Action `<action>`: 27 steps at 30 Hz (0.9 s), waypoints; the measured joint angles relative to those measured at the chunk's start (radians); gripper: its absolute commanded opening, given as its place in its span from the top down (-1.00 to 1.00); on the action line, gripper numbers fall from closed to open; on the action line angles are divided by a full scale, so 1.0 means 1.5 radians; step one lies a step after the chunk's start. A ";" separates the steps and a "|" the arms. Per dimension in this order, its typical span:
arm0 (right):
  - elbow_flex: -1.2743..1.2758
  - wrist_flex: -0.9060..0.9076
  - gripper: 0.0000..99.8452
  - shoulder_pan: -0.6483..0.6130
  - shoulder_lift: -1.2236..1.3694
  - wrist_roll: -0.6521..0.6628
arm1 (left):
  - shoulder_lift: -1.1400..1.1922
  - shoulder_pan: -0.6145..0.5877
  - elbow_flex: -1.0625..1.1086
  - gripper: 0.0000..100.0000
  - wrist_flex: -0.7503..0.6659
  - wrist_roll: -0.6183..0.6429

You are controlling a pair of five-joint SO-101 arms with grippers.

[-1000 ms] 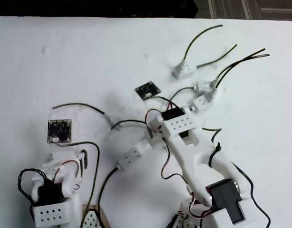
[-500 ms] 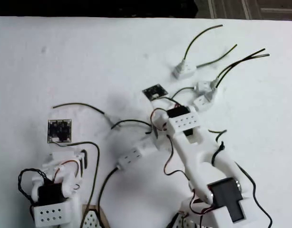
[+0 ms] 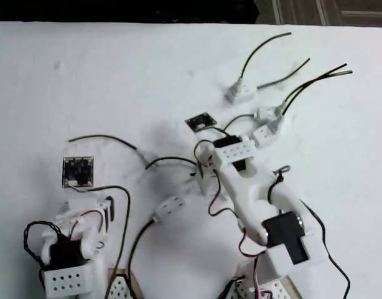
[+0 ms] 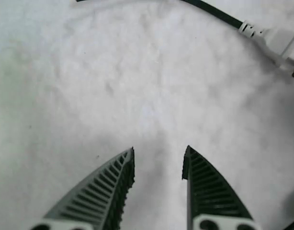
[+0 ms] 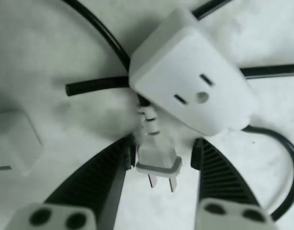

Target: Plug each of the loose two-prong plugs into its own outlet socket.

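Just beside the outlet socket [image 5: 195, 91], a white two-prong plug [image 5: 156, 160] lies on the white surface [image 5: 51, 57]. Its prongs point away from the socket and its ribbed cord end is tucked against the socket's near edge. The socket lies face up, showing two slots and a round hole, and black cords [image 5: 96, 28] run out from under it on several sides. The right gripper [image 5: 163, 143] straddles the plug with its fingers [image 5: 113, 177] open. One finger is at or touching the plug's body and the other stands a little apart, so the plug is framed but not clamped. A second outlet socket [image 5: 13, 139] lies near the first, apart from it and partly cut off at the frame edge. Well apart from the outlet socket, the left arm [image 3: 66, 255] sits folded at the near corner of the surface. The left gripper [image 4: 159, 150] hangs over bare surface with its fingers spread and nothing between them. A second plug [image 4: 276, 40] on a black cord lies beyond those fingertips, well clear of them. Farther across the surface, three white corded blocks [image 3: 241, 93] lie close together, well apart from the outlet socket.
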 measured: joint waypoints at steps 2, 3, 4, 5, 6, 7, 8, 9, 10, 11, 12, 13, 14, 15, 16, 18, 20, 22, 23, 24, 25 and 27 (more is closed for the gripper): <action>-0.020 0.026 0.64 0.000 0.004 -0.001 | 0.000 0.000 0.000 0.65 0.000 0.000; -0.031 0.039 0.67 0.000 0.006 0.000 | 0.000 0.000 0.000 0.65 0.000 0.000; -0.041 0.054 0.72 -0.002 0.006 0.000 | 0.000 0.000 0.000 0.65 0.000 0.000; -0.050 0.066 0.78 -0.003 0.006 0.000 | 0.000 0.000 0.000 0.65 0.000 0.000; -0.057 0.074 0.85 -0.003 0.006 0.000 | 0.000 0.000 0.000 0.65 0.000 0.000; -0.062 0.080 0.91 -0.003 0.006 0.001 | 0.000 0.000 0.000 0.65 0.000 0.000; -0.064 0.084 0.97 -0.002 0.006 0.001 | 0.000 0.000 0.000 0.65 0.000 0.000; -0.066 0.085 0.97 0.000 0.006 0.001 | 0.000 0.000 0.000 0.65 0.000 0.000; -0.068 0.089 0.95 0.000 0.006 0.001 | 0.000 0.000 0.000 0.65 0.000 0.000; -0.068 0.090 0.95 0.000 0.006 0.001 | 0.000 0.000 0.000 0.65 0.000 0.000; -0.069 0.090 0.96 0.000 0.005 0.001 | 0.000 0.000 0.000 0.65 0.000 0.000; -0.069 0.090 0.97 0.000 0.005 0.001 | 0.000 0.000 0.000 0.65 0.000 0.000; -0.069 0.090 0.96 0.000 0.006 0.001 | 0.000 0.000 0.000 0.65 0.000 0.000; -0.069 0.090 0.95 0.000 0.008 0.001 | 0.000 0.000 0.000 0.65 0.000 0.000; -0.069 0.090 0.93 0.000 0.008 0.001 | 0.000 0.000 0.000 0.65 0.000 0.000; -0.072 0.090 0.86 0.000 0.008 0.001 | 0.000 0.000 0.000 0.65 0.000 0.000; -0.073 0.091 0.80 0.000 0.008 0.001 | 0.000 0.000 0.000 0.65 0.000 0.000; -0.073 0.091 0.80 0.000 0.009 0.001 | 0.000 0.000 0.000 0.65 0.000 0.000; -0.073 0.090 0.81 -0.001 0.011 0.001 | 0.000 0.000 0.000 0.65 0.000 0.000; -0.073 0.090 0.81 -0.001 0.013 0.001 | 0.000 0.000 0.000 0.65 0.000 0.000; -0.073 0.089 0.81 -0.001 0.013 0.001 | 0.000 0.000 0.000 0.65 0.000 0.000; -0.073 0.089 0.81 -0.002 0.013 0.001 | 0.000 0.000 0.000 0.65 0.000 0.000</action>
